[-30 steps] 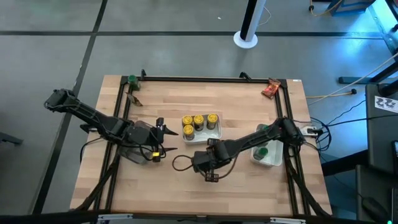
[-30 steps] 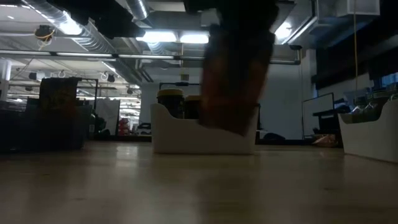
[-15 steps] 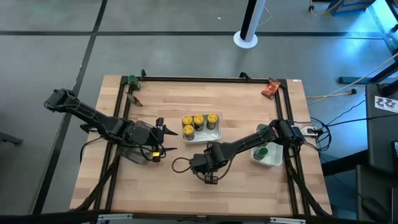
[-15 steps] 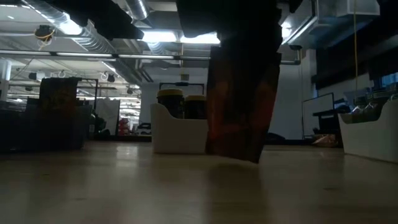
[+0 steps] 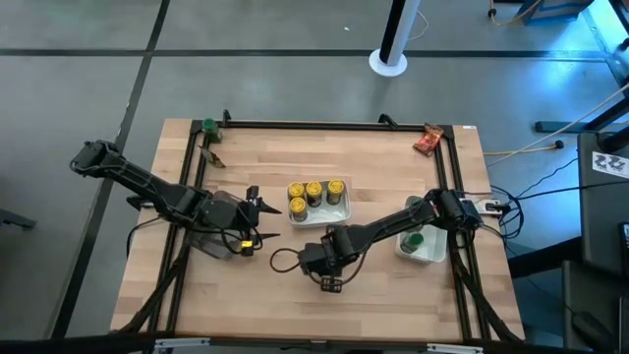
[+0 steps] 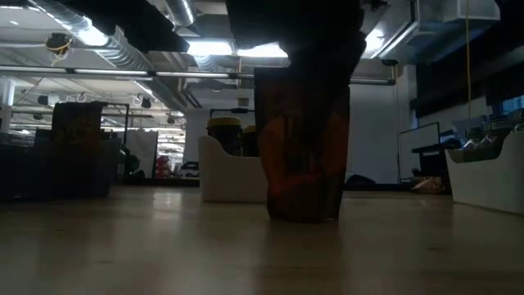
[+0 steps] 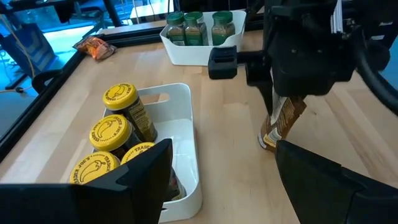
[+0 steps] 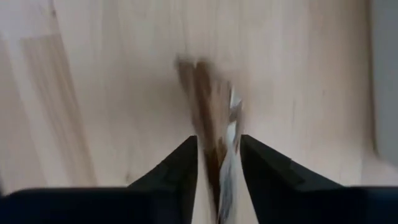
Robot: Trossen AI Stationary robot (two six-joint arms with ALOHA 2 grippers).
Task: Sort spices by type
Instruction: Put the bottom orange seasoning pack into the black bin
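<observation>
Near the tabletop's [image 5: 383, 295] middle, toward its front edge, we see the right gripper [image 5: 329, 282] jaws letting go of a red-orange packet [image 7: 280, 124] touching the wood, while the left gripper [image 5: 254, 218] waits, jaws wide.

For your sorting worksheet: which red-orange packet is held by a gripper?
None; the right gripper is letting go of the flat red-orange packet standing upright on the table; the other packet lies untouched at the table's corner.

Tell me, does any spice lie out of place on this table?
Yes. One red-orange packet lies at the table's far right corner by the frame, and another packet near the far left corner, both outside any tray. The right gripper is letting go of a third packet.
</observation>
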